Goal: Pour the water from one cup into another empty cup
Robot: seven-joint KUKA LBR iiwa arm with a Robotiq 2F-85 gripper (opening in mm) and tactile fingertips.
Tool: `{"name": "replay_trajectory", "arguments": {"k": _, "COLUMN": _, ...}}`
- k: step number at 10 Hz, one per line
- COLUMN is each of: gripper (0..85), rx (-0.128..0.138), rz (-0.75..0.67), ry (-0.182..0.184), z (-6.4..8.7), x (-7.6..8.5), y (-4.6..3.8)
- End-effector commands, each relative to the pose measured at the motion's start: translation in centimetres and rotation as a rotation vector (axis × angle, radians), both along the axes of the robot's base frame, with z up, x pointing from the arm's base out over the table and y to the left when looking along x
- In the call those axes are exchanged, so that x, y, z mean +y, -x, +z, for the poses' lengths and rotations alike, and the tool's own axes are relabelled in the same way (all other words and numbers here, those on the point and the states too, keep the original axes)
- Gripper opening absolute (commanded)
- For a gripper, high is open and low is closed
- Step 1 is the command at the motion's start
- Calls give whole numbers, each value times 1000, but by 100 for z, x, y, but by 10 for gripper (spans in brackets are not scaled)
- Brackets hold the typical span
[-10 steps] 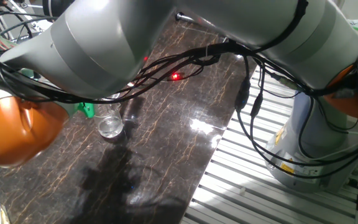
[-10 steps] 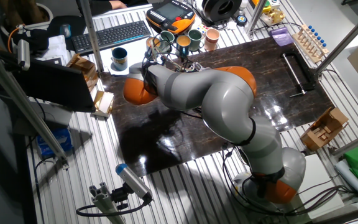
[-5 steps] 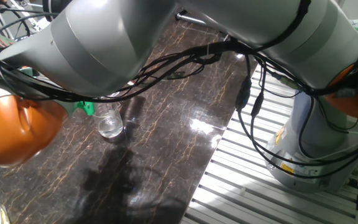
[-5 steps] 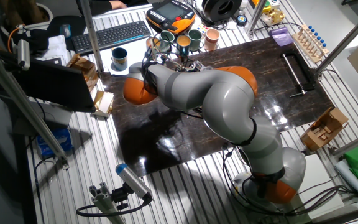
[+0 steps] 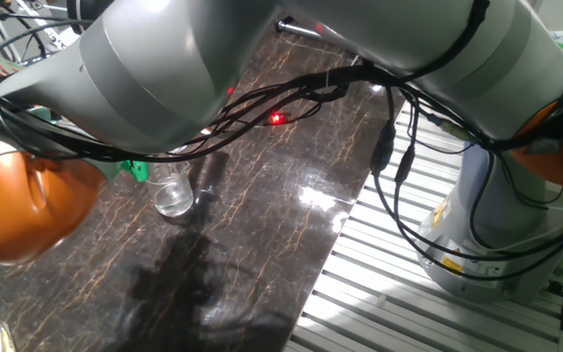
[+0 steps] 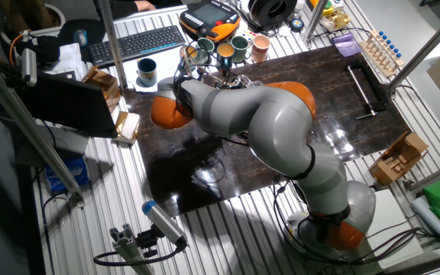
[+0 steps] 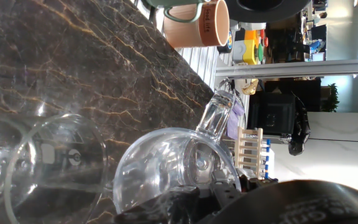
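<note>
In the hand view my gripper is shut on the thick-based clear tumbler. The tumbler is tipped over, its base raised and its mouth low. Right beside it stands the thin clear cup with a wide rim and whitish marks on its side. The two rims are close; I cannot tell if they touch. In one fixed view a clear cup stands on the dark marble table, with my arm hiding the gripper. I cannot make out water in either glass.
A tan mug stands at the table's far edge in the hand view. The other fixed view shows a row of coloured mugs at the back, a dark mug, a keyboard and a test-tube rack. A green object lies next to the cup.
</note>
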State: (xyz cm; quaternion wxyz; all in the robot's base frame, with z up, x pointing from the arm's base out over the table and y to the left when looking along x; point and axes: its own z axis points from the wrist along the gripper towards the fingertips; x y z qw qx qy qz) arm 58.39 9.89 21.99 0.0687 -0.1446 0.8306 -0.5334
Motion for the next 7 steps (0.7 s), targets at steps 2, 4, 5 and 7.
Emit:
{"name": "replay_trajectory", "arguments": {"k": 2, "gripper": 7, "rx": 2, "rz": 1, "ry": 4, "z": -1, "x": 1, "y": 1}}
{"name": "replay_trajectory", "arguments": {"k": 4, "gripper": 7, "rx": 4, "rz": 2, "ry": 3, "z": -3, "x": 3, "y": 2}}
{"name": "replay_trajectory", "arguments": {"k": 5, "gripper": 7, "rx": 5, "rz": 2, "ry": 4, "z": -4, "x": 4, "y": 2}}
{"name": "replay_trajectory", "arguments": {"k": 7, "gripper": 7, "rx": 6, "rz": 3, "ry": 9, "z": -4, "x": 4, "y": 2}}
